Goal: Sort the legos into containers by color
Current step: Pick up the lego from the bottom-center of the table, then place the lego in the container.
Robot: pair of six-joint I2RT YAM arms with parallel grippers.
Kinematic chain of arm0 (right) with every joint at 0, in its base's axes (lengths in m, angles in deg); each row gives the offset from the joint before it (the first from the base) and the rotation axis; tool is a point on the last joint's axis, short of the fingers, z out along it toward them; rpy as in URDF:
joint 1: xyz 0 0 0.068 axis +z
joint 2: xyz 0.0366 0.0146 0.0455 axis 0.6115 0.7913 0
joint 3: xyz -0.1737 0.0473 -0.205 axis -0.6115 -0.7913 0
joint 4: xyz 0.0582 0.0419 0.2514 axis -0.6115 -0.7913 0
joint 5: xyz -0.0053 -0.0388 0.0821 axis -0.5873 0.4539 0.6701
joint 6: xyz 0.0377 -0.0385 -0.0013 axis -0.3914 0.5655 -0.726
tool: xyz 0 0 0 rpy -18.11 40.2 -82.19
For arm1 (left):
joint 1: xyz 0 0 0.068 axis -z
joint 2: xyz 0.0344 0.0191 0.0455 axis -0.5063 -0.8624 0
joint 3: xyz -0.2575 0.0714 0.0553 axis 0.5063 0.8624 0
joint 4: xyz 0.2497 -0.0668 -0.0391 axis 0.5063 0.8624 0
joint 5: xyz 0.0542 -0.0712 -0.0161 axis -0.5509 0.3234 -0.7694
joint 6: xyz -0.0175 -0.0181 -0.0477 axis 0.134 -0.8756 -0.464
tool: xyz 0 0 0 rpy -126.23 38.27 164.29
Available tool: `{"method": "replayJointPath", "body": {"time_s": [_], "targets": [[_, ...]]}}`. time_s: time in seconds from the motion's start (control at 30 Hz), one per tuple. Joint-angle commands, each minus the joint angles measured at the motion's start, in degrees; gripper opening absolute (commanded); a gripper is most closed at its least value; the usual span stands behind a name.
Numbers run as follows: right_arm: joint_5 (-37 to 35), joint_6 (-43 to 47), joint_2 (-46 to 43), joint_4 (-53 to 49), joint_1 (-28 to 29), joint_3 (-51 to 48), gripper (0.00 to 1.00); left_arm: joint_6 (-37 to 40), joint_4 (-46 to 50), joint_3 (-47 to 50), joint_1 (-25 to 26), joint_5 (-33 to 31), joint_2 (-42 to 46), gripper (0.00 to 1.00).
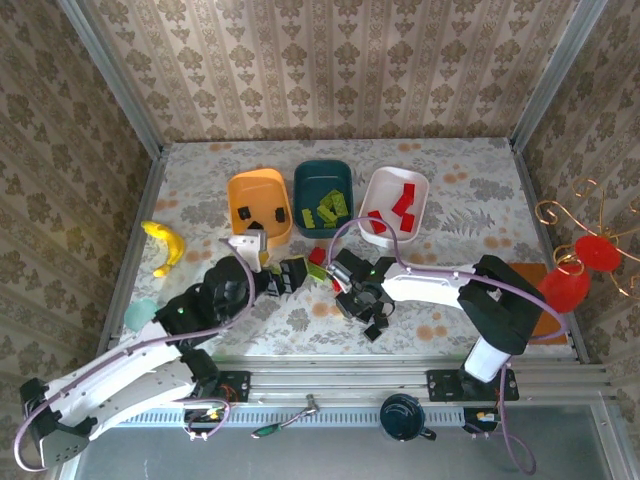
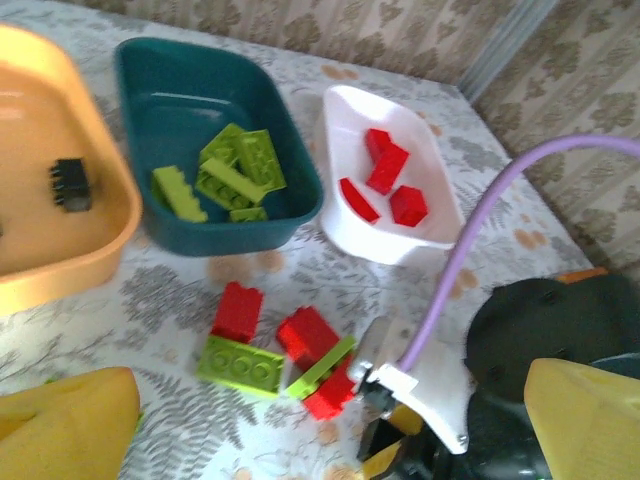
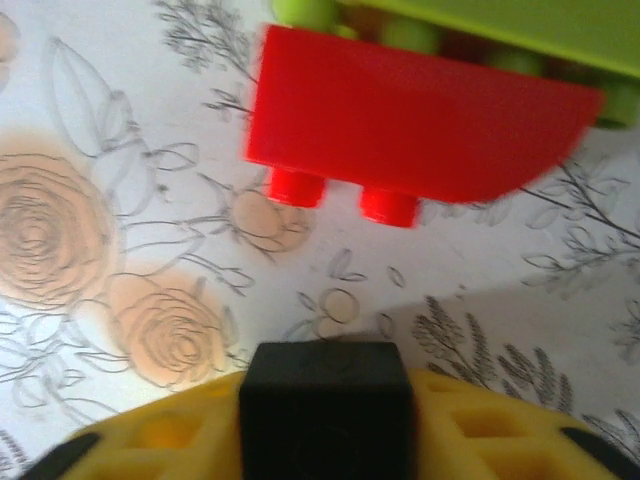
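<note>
A small black plastic brick is pinched in the right gripper, just short of a red plastic brick on the flowered tablecloth. The left gripper is spread wide over loose lime-green and red bricks.

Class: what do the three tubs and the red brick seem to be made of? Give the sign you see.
Orange tub, teal tub, white tub: likely moulded plastic, smooth and slightly glossy, with rounded rims and soft highlights. Red brick: hard plastic, it seems; even colour, moulded studs, slight sheen.
</note>
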Motion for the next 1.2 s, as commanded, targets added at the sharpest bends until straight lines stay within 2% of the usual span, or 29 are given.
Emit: {"method": "replayJointPath", "body": {"time_s": [0.0,0.1,0.2,0.3,0.47,0.67,0.77,0.83,0.87,0.93,1.0,1.07,1.17], "targets": [[6.2,1.1,-3.5,1.8,0.1,0.6,0.27,-3.5,4.6,2.2,0.4,-5.0,4.1,1.0],[9.1,0.9,-6.7,2.8,0.0,3.1,0.24,-5.3,7.3,4.8,0.5,-6.4,7.5,1.0],[11.9,0.3,-5.6,4.8,-1.0,9.5,0.24,-7.1,9.0,7.4,0.7,-7.7,10.5,1.0],[13.3,0.0,0.9,5.7,-1.8,19.4,0.24,-8.6,10.7,8.3,0.8,-8.8,12.2,1.0],[16.1,-1.4,16.7,5.3,-3.6,38.4,0.24,-9.5,13.8,8.4,1.7,-10.9,14.7,1.0],[17.3,-4.1,34.0,1.2,-5.5,60.9,0.26,-10.2,17.1,8.5,2.0,-10.5,16.2,1.0],[17.5,-6.4,40.6,-1.3,-6.5,71.0,0.38,-10.4,17.8,8.6,2.1,-10.2,16.1,1.0],[18.2,-7.5,43.7,-3.1,-7.0,76.7,0.57,-10.3,18.2,8.5,2.1,-10.0,16.0,1.0],[18.4,-7.8,44.4,-3.7,-7.2,78.5,0.64,-10.1,18.2,8.4,2.1,-10.0,16.1,1.0],[18.4,-8.1,43.7,-4.0,-7.4,79.4,0.72,-9.7,18.7,8.0,2.1,-10.0,16.0,1.0],[17.9,-7.7,41.2,-4.0,-7.4,77.4,0.76,-9.2,18.7,7.7,2.1,-9.7,16.0,1.0],[16.9,-7.5,36.9,-3.0,-7.4,72.6,0.77,-8.7,18.3,7.6,2.1,-9.4,16.1,1.0],[14.6,-7.8,27.4,0.6,-7.2,59.0,0.78,-7.5,16.6,7.9,2.2,-8.2,15.7,1.0]]}}
